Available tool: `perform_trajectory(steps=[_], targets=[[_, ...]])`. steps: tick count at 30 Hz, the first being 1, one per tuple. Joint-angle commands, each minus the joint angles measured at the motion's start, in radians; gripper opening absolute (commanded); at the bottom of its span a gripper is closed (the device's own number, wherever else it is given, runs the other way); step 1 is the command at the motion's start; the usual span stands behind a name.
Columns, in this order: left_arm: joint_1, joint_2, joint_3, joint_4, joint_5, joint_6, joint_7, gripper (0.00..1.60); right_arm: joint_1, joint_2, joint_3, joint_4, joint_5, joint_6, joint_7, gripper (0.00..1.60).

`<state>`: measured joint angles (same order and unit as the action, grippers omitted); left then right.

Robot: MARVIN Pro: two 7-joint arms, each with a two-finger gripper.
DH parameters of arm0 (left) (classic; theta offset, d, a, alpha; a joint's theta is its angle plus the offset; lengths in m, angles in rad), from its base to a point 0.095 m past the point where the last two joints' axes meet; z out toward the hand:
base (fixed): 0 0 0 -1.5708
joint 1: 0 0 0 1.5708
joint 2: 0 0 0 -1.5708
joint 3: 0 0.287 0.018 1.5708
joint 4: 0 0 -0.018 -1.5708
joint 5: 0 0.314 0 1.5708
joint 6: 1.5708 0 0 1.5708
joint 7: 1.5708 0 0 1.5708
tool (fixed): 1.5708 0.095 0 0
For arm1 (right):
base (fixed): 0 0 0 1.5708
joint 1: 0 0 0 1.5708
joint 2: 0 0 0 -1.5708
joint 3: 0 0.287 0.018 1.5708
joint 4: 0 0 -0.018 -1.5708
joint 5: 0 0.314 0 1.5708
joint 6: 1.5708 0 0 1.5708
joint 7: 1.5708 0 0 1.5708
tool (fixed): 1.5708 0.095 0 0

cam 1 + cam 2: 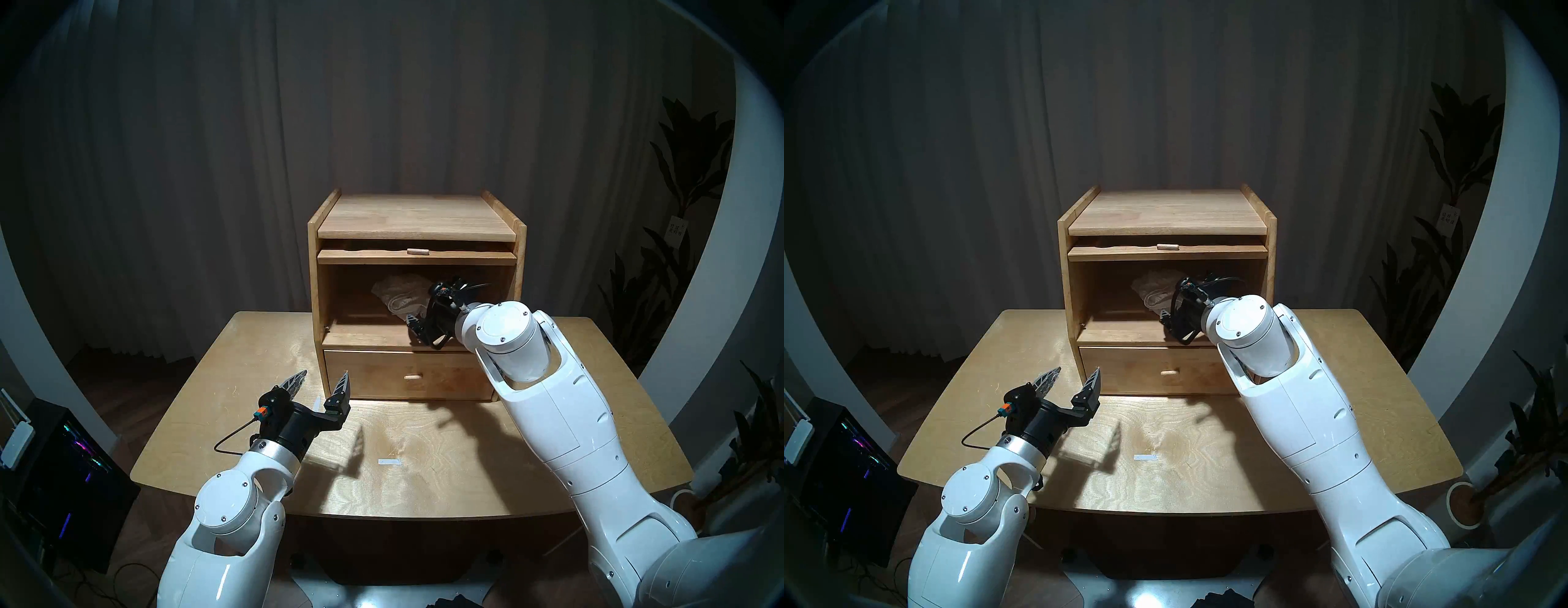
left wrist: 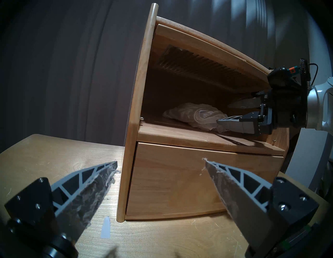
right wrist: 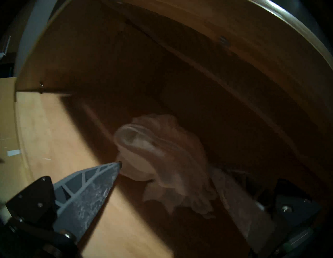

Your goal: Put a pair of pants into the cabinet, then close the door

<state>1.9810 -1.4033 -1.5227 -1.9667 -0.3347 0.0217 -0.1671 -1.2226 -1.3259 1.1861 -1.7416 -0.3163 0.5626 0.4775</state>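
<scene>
Pale plywood table [image 1: 594,382], grey curtain [image 1: 212,148] behind

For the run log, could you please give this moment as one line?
pants: inside cabinet | door: open | right hand: open, beside pants | left hand: open

One light-wood box cabinet [image 1: 418,220] with one open upper compartment and one plain drawer front [image 1: 407,375] below. Two small wooden knobs: one on the raised flap door [image 1: 418,257], one on the drawer. One crumpled bundle of white ribbed fabric [image 1: 401,293]. One pale plywood table [image 1: 254,382] bearing two short strips of white tape [image 1: 389,462]. Two white robot arms, each with one black two-fingered gripper: left gripper [image 1: 324,378], right gripper [image 2: 222,113]. Two dark leafy plants [image 1: 687,170]. One black computer case [image 1: 63,479] with coloured lights.
</scene>
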Motion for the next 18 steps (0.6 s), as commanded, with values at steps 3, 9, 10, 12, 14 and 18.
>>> perform_trajectory(steps=[3, 9, 10, 12, 14, 18], targets=[[-0.008, 0.001, -0.002, -0.015, 0.001, -0.004, -0.001, 1.60, -0.002, -0.050, -0.062, -0.144, 0.082, 0.014, 0.116, 1.60], [-0.008, 0.002, -0.002, -0.013, -0.002, -0.004, -0.002, 1.60, 0.016, -0.095, -0.121, -0.218, 0.151, 0.019, 0.205, 1.60], [-0.009, 0.002, -0.002, -0.012, -0.002, -0.004, -0.002, 1.60, 0.021, -0.104, -0.133, -0.239, 0.161, 0.018, 0.217, 1.60], [-0.009, 0.002, -0.002, -0.012, -0.003, -0.005, -0.003, 1.60, 0.038, -0.126, -0.151, -0.264, 0.183, 0.015, 0.242, 1.60], [-0.009, 0.002, -0.002, -0.012, -0.003, -0.005, -0.003, 1.60, 0.062, -0.148, -0.159, -0.286, 0.200, 0.006, 0.256, 1.60], [-0.009, 0.002, -0.002, -0.013, -0.004, -0.005, -0.003, 1.60, 0.123, -0.194, -0.107, -0.332, 0.228, -0.023, 0.243, 1.60]])
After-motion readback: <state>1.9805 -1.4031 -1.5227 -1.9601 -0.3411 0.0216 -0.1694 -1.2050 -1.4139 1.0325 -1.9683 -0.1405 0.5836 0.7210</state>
